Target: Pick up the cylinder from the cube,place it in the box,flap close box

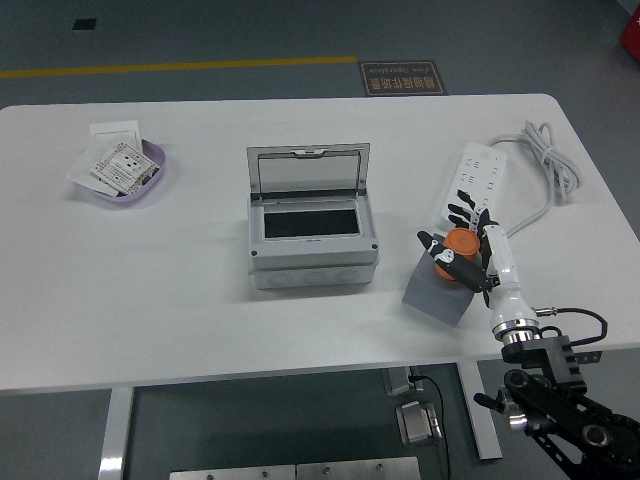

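bare table between cube (437,293) and box (312,232) | lid (308,170) upright

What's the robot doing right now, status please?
Right robot hand open around orange cylinder, on grey cube. Left hand out of sight. Box lid up, path clear.

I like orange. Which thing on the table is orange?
The small cylinder atop the grey cube, by the right hand. The box is grey.

1. The right hand (468,250) covers much of the orange cylinder (460,240), hiding its sides.
2. Print on the cards in the purple tray (152,180) is too small to read.
3. The floor sign (400,76) is illegible.
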Robot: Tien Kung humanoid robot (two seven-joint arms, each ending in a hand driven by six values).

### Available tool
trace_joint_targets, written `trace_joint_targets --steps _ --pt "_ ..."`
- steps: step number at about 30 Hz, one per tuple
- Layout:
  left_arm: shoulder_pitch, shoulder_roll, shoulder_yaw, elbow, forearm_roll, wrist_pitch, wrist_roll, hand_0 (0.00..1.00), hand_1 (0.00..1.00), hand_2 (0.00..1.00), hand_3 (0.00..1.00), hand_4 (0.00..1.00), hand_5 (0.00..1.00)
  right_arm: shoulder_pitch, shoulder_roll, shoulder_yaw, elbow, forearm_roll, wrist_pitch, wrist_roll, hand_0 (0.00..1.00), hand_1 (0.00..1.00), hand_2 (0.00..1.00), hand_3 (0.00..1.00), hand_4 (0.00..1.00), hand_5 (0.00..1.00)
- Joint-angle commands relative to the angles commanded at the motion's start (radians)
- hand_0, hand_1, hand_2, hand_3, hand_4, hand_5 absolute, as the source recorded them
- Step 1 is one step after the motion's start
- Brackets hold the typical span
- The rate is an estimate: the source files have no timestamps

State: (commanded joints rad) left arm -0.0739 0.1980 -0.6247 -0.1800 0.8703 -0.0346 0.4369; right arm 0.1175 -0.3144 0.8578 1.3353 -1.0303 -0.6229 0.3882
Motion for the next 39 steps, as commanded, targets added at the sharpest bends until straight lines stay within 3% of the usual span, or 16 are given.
trace_joint_targets --steps 15,16,21,22,27,28,33,34,39 --pt "-0.001 -0.001 0.034 0.000 -0.038 0.004 -0.014 0.634 0.682 0.562 0.597 0.687 0.187 -0.002 0.002 -0.006 -0.006 0.009 -0.011 0.003 0.829 0.781 0.800 0.857 0.876 0.316" --pt "-0.001 -0.001 0.034 0.000 -0.038 0.004 -0.015 0.634 0.681 0.562 0.597 0.688 0.189 -0.002 0.002 -0.006 -0.006 0.010 -0.012 0.003 0.825 0.776 0.790 0.850 0.768 0.250" --pt "-0.001 0.000 0.033 0.000 -0.039 0.006 -0.018 0.634 0.681 0.562 0.597 0.688 0.189 -0.002 0.003 -0.012 -0.010 0.018 -0.015 0.006 0.825 0.776 0.790 0.850 0.768 0.250" --pt "-0.001 0.000 0.033 0.000 -0.038 0.007 -0.018 0.634 0.681 0.563 0.599 0.692 0.192 -0.002 0.003 -0.012 -0.011 0.019 -0.015 0.006 0.820 0.770 0.775 0.835 0.548 0.153" --pt "-0.001 0.000 0.036 0.000 -0.041 0.010 -0.023 0.634 0.681 0.563 0.599 0.692 0.192 -0.001 0.003 -0.014 -0.012 0.023 -0.016 0.009 0.820 0.770 0.775 0.835 0.548 0.153" --pt "-0.002 0.000 0.036 0.000 -0.042 0.011 -0.024 0.634 0.681 0.564 0.600 0.691 0.189 -0.001 0.003 -0.014 -0.012 0.023 -0.017 0.009 0.811 0.756 0.729 0.722 0.325 0.128" --pt "-0.003 0.000 0.053 0.000 -0.060 0.013 -0.031 0.634 0.681 0.564 0.600 0.691 0.189 0.001 0.003 -0.012 -0.015 0.026 -0.019 0.010 0.811 0.756 0.729 0.722 0.325 0.128" --pt "-0.004 0.000 0.060 0.000 -0.067 0.014 -0.033 0.633 0.681 0.565 0.601 0.692 0.189 0.001 0.004 -0.012 -0.016 0.027 -0.019 0.010 0.805 0.733 0.687 0.669 0.206 0.120" --pt "-0.007 0.000 0.078 0.000 -0.086 0.018 -0.043 0.633 0.681 0.565 0.601 0.692 0.189 0.001 0.004 -0.010 -0.017 0.026 -0.019 0.008 0.805 0.733 0.687 0.669 0.206 0.120"
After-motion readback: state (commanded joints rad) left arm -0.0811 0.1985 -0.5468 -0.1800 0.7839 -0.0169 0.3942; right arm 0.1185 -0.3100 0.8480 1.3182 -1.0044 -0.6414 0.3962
